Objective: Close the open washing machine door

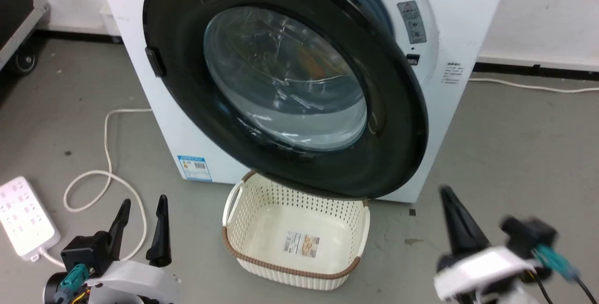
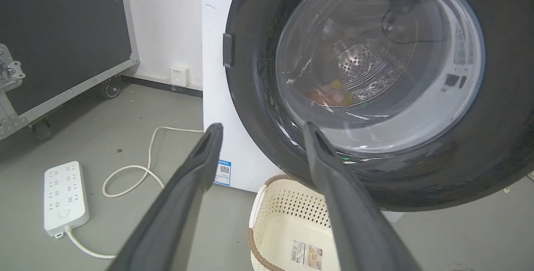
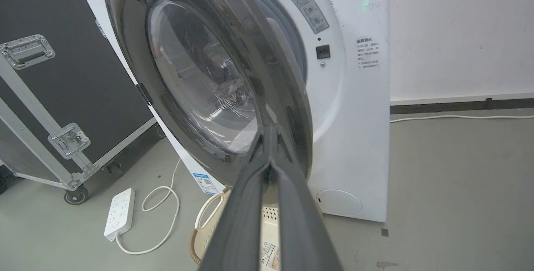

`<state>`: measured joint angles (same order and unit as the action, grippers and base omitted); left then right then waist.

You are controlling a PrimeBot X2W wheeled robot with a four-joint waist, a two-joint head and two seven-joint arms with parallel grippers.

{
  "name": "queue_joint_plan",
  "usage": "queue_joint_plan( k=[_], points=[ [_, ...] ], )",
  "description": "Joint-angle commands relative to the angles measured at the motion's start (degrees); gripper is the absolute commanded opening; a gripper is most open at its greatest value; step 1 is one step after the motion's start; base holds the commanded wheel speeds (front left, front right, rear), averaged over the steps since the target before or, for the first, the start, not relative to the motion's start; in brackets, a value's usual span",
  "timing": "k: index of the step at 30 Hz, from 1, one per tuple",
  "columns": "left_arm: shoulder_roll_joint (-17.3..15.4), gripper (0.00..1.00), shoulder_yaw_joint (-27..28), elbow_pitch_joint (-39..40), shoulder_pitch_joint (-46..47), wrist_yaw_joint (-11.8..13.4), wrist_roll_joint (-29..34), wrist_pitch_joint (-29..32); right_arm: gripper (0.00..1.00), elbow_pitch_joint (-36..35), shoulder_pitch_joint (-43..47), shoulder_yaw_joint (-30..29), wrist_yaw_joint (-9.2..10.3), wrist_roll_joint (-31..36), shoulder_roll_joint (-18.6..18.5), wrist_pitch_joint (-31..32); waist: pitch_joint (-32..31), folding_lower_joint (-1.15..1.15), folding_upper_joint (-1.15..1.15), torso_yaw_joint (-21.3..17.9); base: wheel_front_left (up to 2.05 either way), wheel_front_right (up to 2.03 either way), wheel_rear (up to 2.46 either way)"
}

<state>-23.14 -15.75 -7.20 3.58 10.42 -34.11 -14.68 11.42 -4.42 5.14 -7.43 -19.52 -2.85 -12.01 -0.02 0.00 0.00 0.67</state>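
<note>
Shows a cream basket [image 1: 290, 276], bare but for a label [image 1: 302, 243], just before the washing machine [image 1: 164, 131], left gripper [image 1: 143, 199] splayed, right gripper [image 1: 448, 196] clenched empty, both aimed at it.

This looks like a test lab or workshop bay rather than a home. The washing machine [image 1: 468, 9] stands free at twelve o'clock on a bare grey concrete floor [image 1: 514, 154], against plain white walls [image 1: 543, 14] with a black skirting strip [image 1: 538, 68]. A metal-edged black flight case [image 3: 62, 91] on castors sits at ten o'clock. A power strip [image 1: 23, 217] and loose cable [image 1: 107, 145] lie at eight.
</note>
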Motion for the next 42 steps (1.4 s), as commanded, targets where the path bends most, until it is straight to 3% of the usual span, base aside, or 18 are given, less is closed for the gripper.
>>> queue_joint_plan(
  k=[1, 11, 17, 18, 30, 42],
  points=[
    [0.2, 1.00, 0.3, 0.5, -0.5, -0.3, 0.5, -0.3, 0.00, 0.8, -2.2, 0.9, -0.06, 0.5, 0.0, 0.8, 0.9, 0.00, 0.00, 0.4, 0.00, 0.00, 0.00],
    [0.8, 1.00, 2.3, 2.0, 2.0, -2.1, 1.9, -0.3, 0.00, 12.3, -16.1, 1.7, -0.06, 2.0, 0.0, 1.3, 7.2, 0.00, 0.00, 2.5, 0.00, 0.00, 0.00],
    [1.8, 1.00, 3.3, 2.0, 3.5, -3.4, 2.5, -0.3, 0.00, 18.3, -22.2, -0.6, -0.06, 3.0, 0.0, -0.7, 10.4, 0.00, 0.00, 3.6, 0.00, 0.00, 0.00],
    [2.8, 1.00, 4.1, 2.2, 4.8, -4.7, 3.6, -0.3, 0.00, 21.2, -26.9, -3.8, -0.06, 4.7, 0.0, -1.6, 13.0, 0.00, 0.00, 4.3, 0.00, 0.00, 0.00],
    [5.1, 1.00, 8.1, 2.8, 7.6, -8.2, 6.8, -0.3, 0.00, 26.4, -41.0, -14.9, -0.06, 12.6, 0.0, -2.7, 20.0, 0.00, 0.00, 5.9, 0.00, 0.00, 0.00],
    [6.6, 1.00, 10.3, 1.7, 8.8, -10.7, 8.9, -0.3, 0.00, 28.9, -47.9, -19.0, -0.06, 15.3, 0.0, -2.9, 22.4, 0.00, 0.00, 5.7, 0.00, 0.00, 0.00]
  ],
)
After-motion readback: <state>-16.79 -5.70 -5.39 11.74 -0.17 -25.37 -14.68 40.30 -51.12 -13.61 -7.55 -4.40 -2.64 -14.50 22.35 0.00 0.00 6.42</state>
